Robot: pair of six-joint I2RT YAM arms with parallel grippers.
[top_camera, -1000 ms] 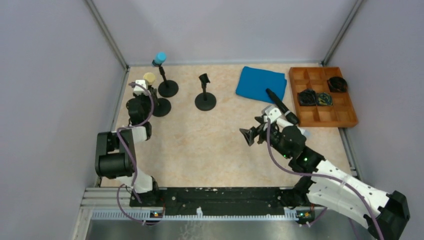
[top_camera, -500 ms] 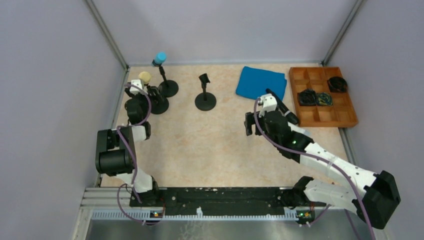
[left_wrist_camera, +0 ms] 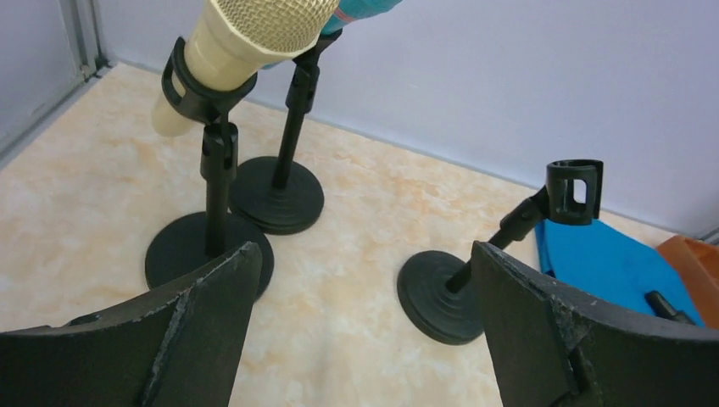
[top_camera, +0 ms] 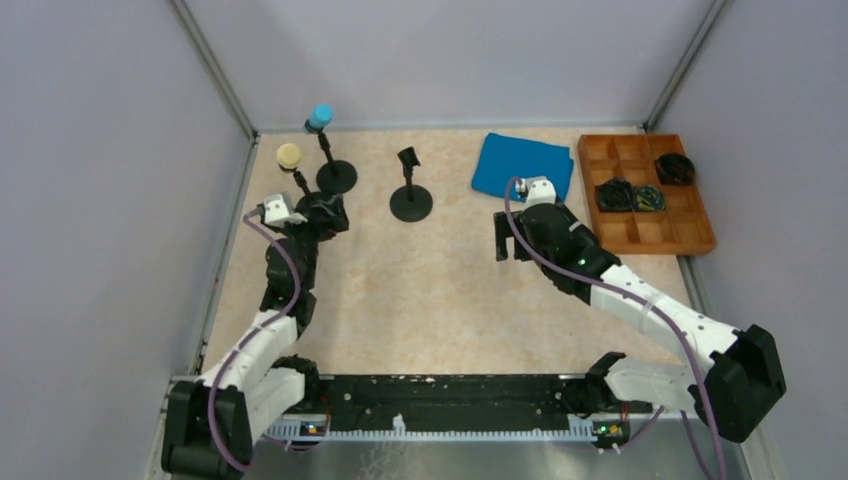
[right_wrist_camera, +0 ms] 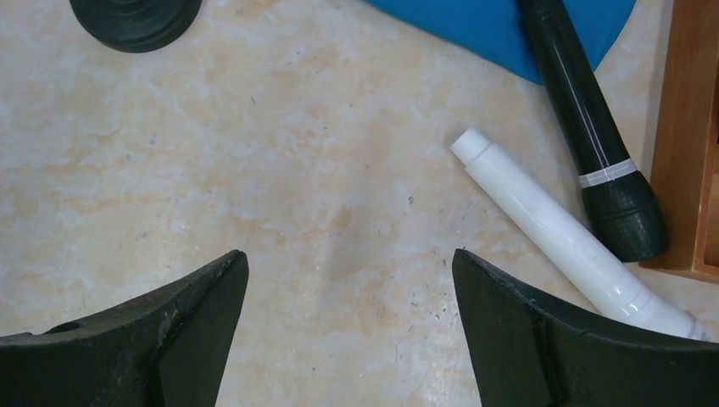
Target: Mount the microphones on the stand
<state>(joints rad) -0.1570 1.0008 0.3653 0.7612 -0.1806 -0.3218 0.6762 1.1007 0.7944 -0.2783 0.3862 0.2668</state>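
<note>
The cream microphone (top_camera: 289,156) (left_wrist_camera: 246,34) sits tilted in the clip of the left stand (left_wrist_camera: 208,250). Behind it, the light blue microphone (top_camera: 320,116) (left_wrist_camera: 365,8) is on a second stand (top_camera: 336,177) (left_wrist_camera: 276,193). A third stand (top_camera: 410,203) (left_wrist_camera: 441,292) has an empty clip (left_wrist_camera: 575,191). My left gripper (top_camera: 333,212) (left_wrist_camera: 365,254) is open, just in front of the cream microphone's stand. The black microphone (right_wrist_camera: 593,127) and the white microphone (right_wrist_camera: 560,229) lie side by side on the table. My right gripper (top_camera: 503,242) (right_wrist_camera: 348,254) hangs open above bare table just left of them.
A blue cloth (top_camera: 522,165) (right_wrist_camera: 492,25) lies at the back, under the black microphone's tail. A wooden compartment tray (top_camera: 645,190) (right_wrist_camera: 691,136) with dark items stands at the right, close to the microphone heads. Grey walls close in the table.
My left gripper opened, let go of the cream microphone, now in its clip, and pulled back toward me. My right arm swung back over the lying microphones and opened wider.
</note>
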